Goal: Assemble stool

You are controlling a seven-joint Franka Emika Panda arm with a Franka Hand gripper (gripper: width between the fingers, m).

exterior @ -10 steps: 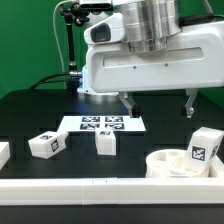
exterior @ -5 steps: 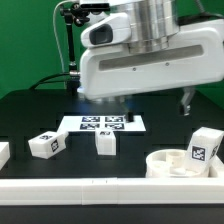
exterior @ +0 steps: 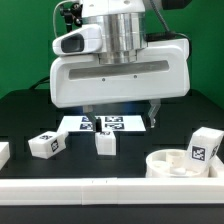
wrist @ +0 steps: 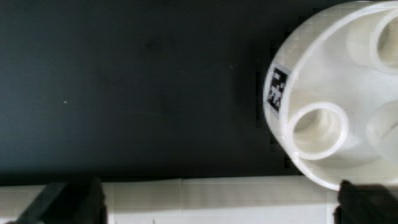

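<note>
— Now, nearest the front edge of the counter: what is listed?

— Item one: border rail, white, running along that edge. Probably a stop to keep loose parts on the counter.

— Next back?

— Item two: seat, round and shallow, hollow face up, near the front corner on the exterior view's right. Laid this way, a socket is exposed, presumably to take a leg.
Item three: right leg, leaning, its lower end inside the seat's rim, tag toward the camera. Contact with the rim cannot be told.

— Other legs?

— Two more.
Middle leg: lying flat, end toward the camera, mid-counter.
Tipped leg: lying askew toward the exterior view's left.
Side rail: cut off by the exterior view's left border.
Both legs lie apart from the seat and neither is fitted. Their tags are turned outward, likely so the cameras can track them.

— Beyond those?

— Item seven: marker board, flat on the counter behind the middle leg.

— And the claw?

— Item eight: claw, hanging near the border rail. Its fingers are spread wide and nothing is held. The wrist view shows the seat off to one side, not between the fingertips. The wide spread would suit closing round a blocky leg.

— Status?

— Judged: assembly barely begun.
</note>
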